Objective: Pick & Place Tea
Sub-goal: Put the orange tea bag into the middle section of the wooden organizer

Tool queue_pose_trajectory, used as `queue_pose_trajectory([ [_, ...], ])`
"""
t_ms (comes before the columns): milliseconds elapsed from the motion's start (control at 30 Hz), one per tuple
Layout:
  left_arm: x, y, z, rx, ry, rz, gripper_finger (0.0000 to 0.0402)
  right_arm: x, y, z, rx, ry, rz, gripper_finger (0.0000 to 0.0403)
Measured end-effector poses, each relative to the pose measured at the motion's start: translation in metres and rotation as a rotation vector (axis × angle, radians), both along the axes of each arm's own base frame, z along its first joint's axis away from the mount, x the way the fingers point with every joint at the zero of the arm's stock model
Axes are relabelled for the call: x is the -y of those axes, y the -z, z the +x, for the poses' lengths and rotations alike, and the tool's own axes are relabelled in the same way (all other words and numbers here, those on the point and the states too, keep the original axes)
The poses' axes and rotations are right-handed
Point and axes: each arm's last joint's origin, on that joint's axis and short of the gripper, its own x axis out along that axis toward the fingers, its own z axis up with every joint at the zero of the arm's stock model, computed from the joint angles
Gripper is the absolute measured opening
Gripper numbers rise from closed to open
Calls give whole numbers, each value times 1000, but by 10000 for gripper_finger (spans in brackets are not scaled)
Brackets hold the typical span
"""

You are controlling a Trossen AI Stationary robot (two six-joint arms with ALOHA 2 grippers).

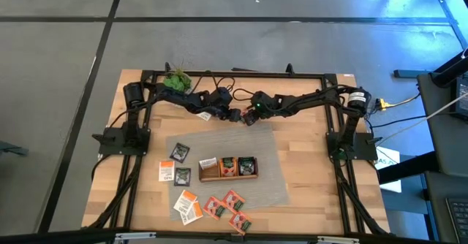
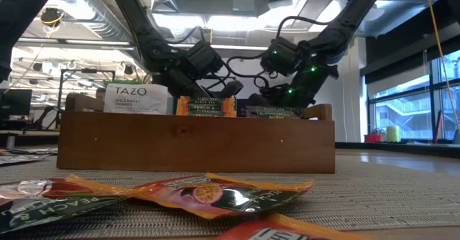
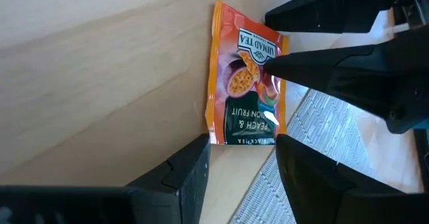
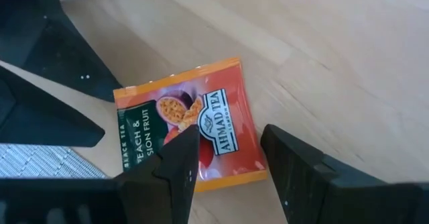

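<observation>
An orange peach-and-passion-fruit tea sachet [image 3: 244, 83] [image 4: 154, 130] lies flat on the bare wood just past the grey mat's far edge. My left gripper [image 3: 241, 160] [image 1: 235, 115] stands open, its fingertips on either side of the sachet's green end. My right gripper [image 4: 228, 140] [image 1: 251, 115] faces it from the other side, open. One of its fingertips [image 3: 271, 66] is over the sachet's middle and the other is just beyond its orange end. The wooden tray [image 1: 228, 177] on the mat holds a white, an orange and a dark sachet. My left gripper has its fingertips beside the sachet's green end [image 3: 241, 138]; I cannot tell whether they touch it. My right gripper comes slanting down from the table's right, one fingertip [image 4: 190, 135] over the sachet's printed face. Whether that tip rests on the sachet I cannot tell.
Loose sachets lie near the tray: dark ones [image 1: 180, 153], a white one [image 1: 167, 169], white-and-orange ones [image 1: 188, 205] and red ones [image 1: 227, 207] at the near edge. A green plant [image 1: 175, 79] stands at the far left. The grey mat [image 1: 270, 149] covers the table's middle.
</observation>
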Motion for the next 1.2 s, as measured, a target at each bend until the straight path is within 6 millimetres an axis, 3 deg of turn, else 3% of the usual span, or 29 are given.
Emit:
queue_pose_trajectory([
  [200, 0, 1, -1, -8, -1, 5, 144, 3, 11, 3, -27, -26, -37, 174],
  [1200, -9, 0, -3, -37, -52, 131, 4, 1, 10, 8, 16, -119, -77, 174],
])
